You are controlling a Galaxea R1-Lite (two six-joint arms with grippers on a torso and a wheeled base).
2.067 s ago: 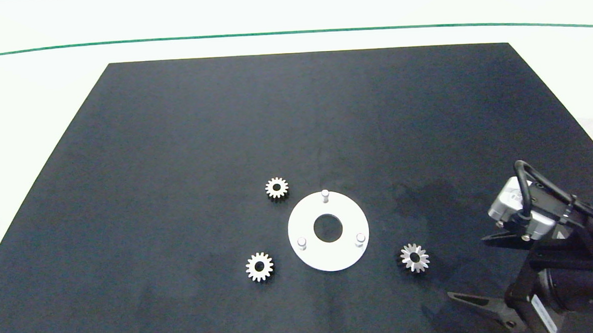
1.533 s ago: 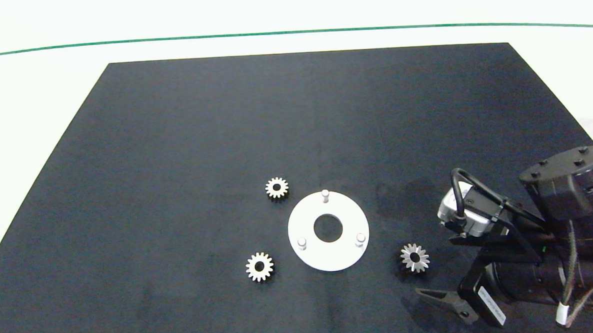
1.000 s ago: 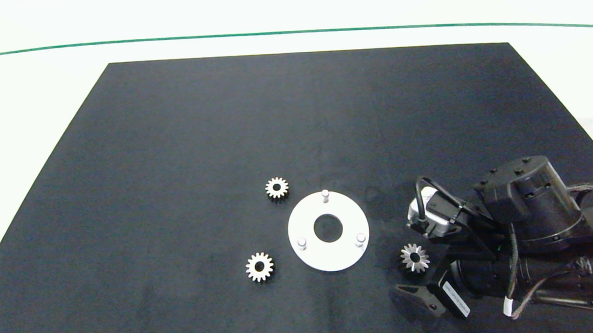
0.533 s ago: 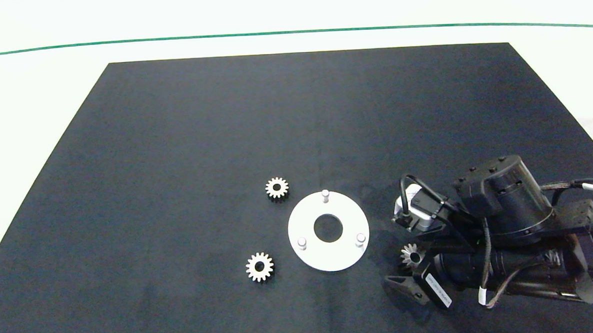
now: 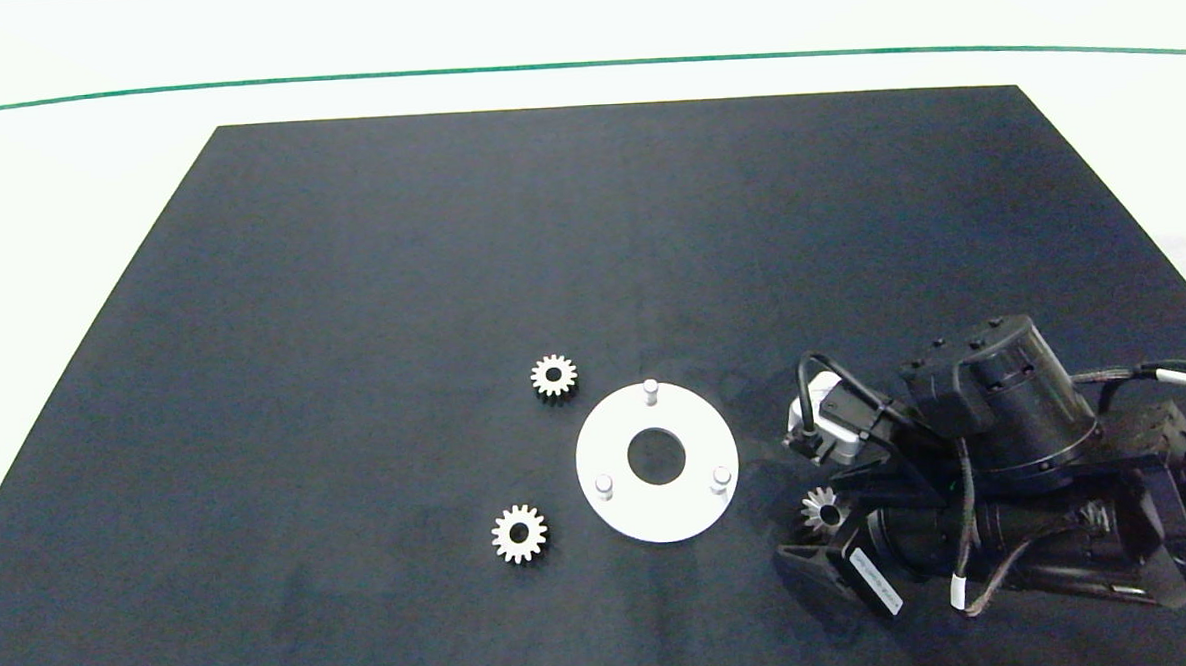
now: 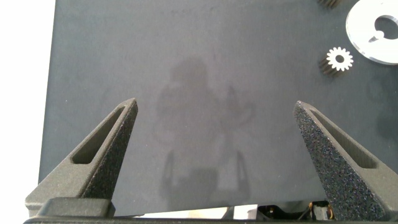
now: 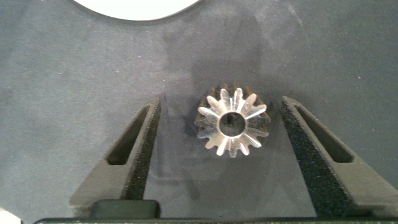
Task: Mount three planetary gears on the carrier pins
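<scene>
The table (image 5: 351, 284) carried the disc (image 5: 658, 510) with its three bare pins (image 5: 650, 389) upright, so no gear was installed yet. I had the right pincer (image 7: 217, 127) spread wide and low at the disc's 4 o'clock, straddling the right gear (image 7: 232, 122) lying flat, fingers (image 7: 134, 155) apart from its teeth, set to close. The other gears lay at 10 o'clock (image 5: 554, 376) and 8 o'clock (image 5: 519, 533). The left pincer (image 6: 217, 162) hung wide and idle off that side.
</scene>
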